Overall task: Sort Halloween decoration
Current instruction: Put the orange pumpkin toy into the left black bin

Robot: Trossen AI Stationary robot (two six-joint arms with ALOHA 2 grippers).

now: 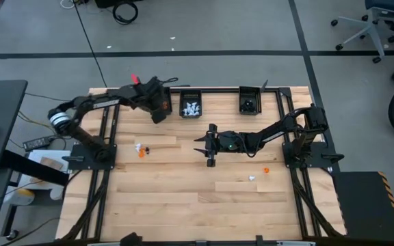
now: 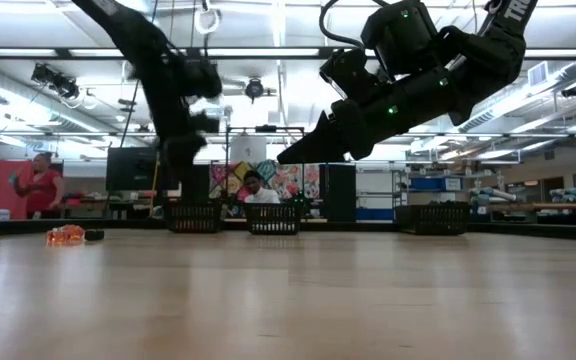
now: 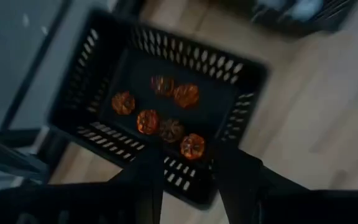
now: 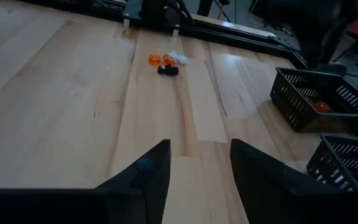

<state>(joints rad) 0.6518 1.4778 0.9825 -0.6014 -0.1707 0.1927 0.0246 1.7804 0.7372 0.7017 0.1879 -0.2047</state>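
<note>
Three small black bins stand along the table's far edge. In the left wrist view the left bin (image 3: pixel 92 68) holds several orange pumpkin trinkets (image 3: pixel 166 118). My left gripper (image 1: pixel 159 111) hangs open above it, and nothing shows between its fingers (image 3: pixel 148 186). The middle bin (image 1: pixel 191 104) holds white trinkets and the right bin (image 1: pixel 250 102) black ones. My right gripper (image 1: pixel 207 145) stands open over the table's middle, pointing toward the left edge, with nothing in it (image 4: pixel 199 168). A small cluster of orange, white and black trinkets (image 1: pixel 141 149) lies on the table's left part.
A loose orange trinket (image 1: pixel 266 169) and a white one (image 1: pixel 252 178) lie on the wood near the right arm's base. The near half of the table is bare wood. People show in the room beyond the table's far edge (image 2: pixel 258 190).
</note>
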